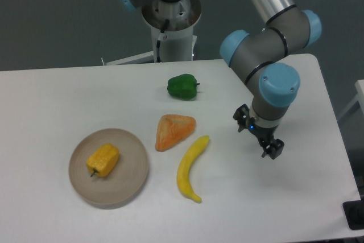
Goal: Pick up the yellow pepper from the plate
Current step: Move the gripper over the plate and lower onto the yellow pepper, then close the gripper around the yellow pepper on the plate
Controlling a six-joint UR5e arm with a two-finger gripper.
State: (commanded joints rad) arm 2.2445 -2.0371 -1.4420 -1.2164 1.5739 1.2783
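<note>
Yellow pepper [103, 160] unobstructed on plate [129, 186]; gripper [257, 137] wide open.

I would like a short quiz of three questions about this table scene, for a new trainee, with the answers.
1. True or false: the yellow pepper lies on the plate.
2. Which item lies nearest the gripper? A) green pepper B) banana C) the plate
3. Fill in: the orange-peach triangular piece lies between the green pepper and the ____.

Key: 1 true; 2 B; 3 banana.
</note>
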